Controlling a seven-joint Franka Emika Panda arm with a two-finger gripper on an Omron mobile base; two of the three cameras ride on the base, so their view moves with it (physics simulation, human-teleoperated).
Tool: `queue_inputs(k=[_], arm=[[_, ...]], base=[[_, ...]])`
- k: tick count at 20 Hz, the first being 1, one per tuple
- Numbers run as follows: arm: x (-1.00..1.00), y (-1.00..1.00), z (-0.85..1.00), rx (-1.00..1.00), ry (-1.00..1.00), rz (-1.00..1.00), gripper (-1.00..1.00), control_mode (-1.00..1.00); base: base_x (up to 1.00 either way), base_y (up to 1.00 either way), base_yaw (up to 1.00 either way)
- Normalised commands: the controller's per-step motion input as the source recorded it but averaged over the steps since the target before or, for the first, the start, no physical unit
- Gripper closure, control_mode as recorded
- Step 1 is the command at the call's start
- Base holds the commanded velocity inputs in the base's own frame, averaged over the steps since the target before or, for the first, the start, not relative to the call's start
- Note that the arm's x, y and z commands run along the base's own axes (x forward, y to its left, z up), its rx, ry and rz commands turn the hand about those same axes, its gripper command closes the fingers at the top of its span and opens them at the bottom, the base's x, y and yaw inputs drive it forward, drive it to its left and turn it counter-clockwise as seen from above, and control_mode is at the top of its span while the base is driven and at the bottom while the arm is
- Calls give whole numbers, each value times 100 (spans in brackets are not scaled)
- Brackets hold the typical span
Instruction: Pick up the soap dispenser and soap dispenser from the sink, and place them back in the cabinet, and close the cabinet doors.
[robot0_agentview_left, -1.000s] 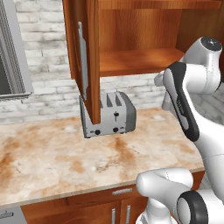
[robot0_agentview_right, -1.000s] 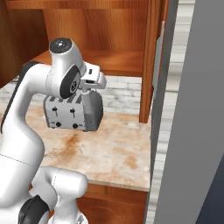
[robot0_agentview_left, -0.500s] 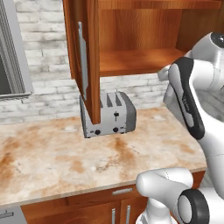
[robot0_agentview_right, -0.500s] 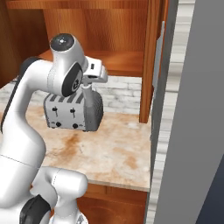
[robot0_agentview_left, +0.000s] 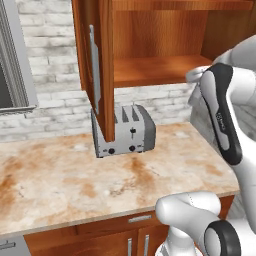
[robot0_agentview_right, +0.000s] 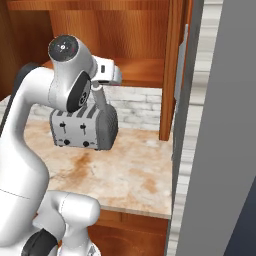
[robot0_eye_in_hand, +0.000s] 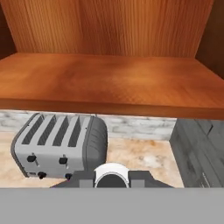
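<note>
From the left base view, the cabinet (robot0_agentview_left: 160, 70) hangs over the counter (robot0_agentview_left: 75, 185) with its left door (robot0_agentview_left: 100, 65) swung out edge-on, the lower corner reaching down just in front of the toaster (robot0_agentview_left: 125, 131). The long silver handle (robot0_agentview_left: 93, 70) runs down the door's face. The shelf's front edge is free along its length, and the speckled counter spreads bare in front of the toaster to its own front edge. The arm's upper link rises at the right, level with the shelf.

From the right base view, the other door (robot0_agentview_right: 176, 70) stands open at the right, its bottom corner close above the counter, with a grey wall panel (robot0_agentview_right: 220, 125) crowding the right side. Here the wrist shows just in front of the shelf edge, above the toaster, which the left view does not make clear.

In the hand view, the gripper (robot0_eye_in_hand: 111, 178) sits at the bottom, clenched on a soap dispenser (robot0_eye_in_hand: 111, 173), whose round white top shows between the fingers. Ahead, the shelf surface lies wide and bare up to the back panel, with the toaster below its front edge.
</note>
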Motion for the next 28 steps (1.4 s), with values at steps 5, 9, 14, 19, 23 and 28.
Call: queue_inputs(k=[5,9,14,19,23,28], arm=[[-10,0,37,0,-11,0,100,-100],[-3,-3,48,0,-1,0,100,-100],[0,-5,43,0,0,0,100,-100],[3,0,13,0,0,1,100,-100],[19,0,0,0,0,2,100,-100],[31,0,0,0,0,2,100,-100]], base=[[0,0,0],[0,0,0],[0,0,0],[0,0,0],[0,0,0],[0,0,0]])
